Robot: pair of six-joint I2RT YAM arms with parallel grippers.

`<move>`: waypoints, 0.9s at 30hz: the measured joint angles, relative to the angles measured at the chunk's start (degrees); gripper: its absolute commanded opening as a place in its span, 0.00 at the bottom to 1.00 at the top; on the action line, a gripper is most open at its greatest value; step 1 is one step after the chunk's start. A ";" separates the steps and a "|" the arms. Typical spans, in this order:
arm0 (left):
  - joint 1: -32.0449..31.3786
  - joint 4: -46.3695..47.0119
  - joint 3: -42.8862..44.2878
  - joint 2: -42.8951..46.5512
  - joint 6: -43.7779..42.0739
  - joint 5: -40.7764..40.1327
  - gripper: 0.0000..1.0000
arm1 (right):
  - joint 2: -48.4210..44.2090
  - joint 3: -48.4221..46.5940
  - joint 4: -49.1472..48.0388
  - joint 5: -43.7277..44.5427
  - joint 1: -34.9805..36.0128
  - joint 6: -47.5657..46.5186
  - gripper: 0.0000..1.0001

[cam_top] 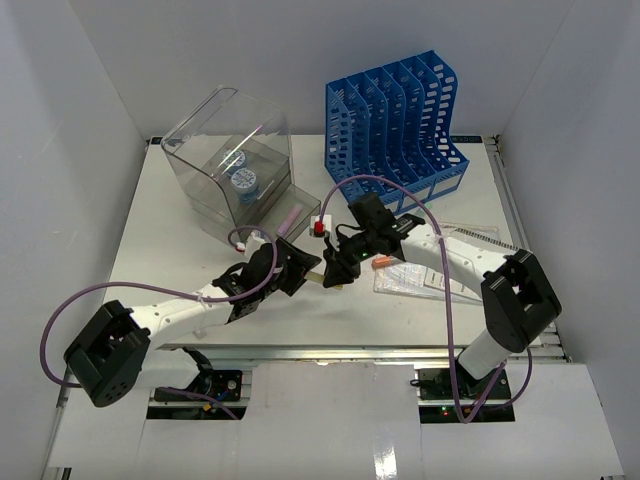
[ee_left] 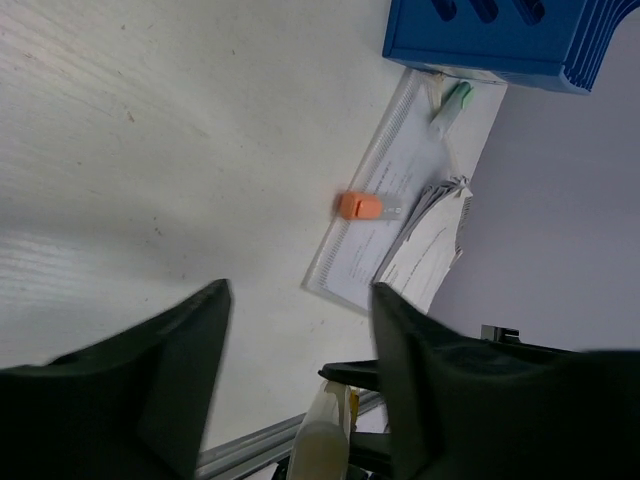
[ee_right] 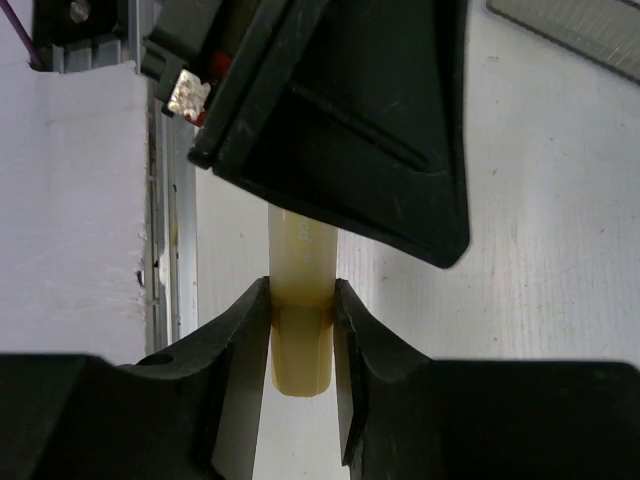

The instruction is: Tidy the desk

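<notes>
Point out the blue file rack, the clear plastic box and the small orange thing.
blue file rack [cam_top: 395,110], top view, middle divider.
clear plastic box [cam_top: 225,125], top view, curved top.
small orange thing [ee_left: 358,206], left wrist view, its middle.

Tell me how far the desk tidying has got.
Done: two round items sit in the clear box. In hand: the right claw grips a pale stick, with the open left claw at its other end, likely a handover. Left: papers, an orange piece and a green marker lie loose on the desk.
</notes>
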State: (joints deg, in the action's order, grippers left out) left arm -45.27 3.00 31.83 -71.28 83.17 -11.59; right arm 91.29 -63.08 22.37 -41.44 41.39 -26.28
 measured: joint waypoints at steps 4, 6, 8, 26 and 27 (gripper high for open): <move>-0.32 1.42 0.00 0.08 0.61 0.27 0.25 | 0.00 -1.44 -0.07 -1.15 0.00 1.44 0.10; -0.34 2.49 0.00 0.46 0.73 0.36 0.08 | 0.19 -1.56 -0.06 -1.41 0.01 2.04 0.15; -0.36 3.07 0.08 0.82 0.17 0.57 0.00 | 0.53 -1.57 -0.19 -1.89 0.12 2.68 0.21; -0.58 -16.14 11.56 0.26 -20.01 -6.22 0.00 | -2.54 2.28 -2.08 -1.15 -2.84 1.95 0.76; -0.57 -18.41 13.65 0.18 -22.03 -7.92 0.00 | -3.44 2.92 -2.22 -1.34 -3.81 1.80 0.77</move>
State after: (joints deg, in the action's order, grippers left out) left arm -45.84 -15.41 45.48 -71.10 61.14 -19.50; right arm 87.85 -60.16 20.14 -42.77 37.58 -24.48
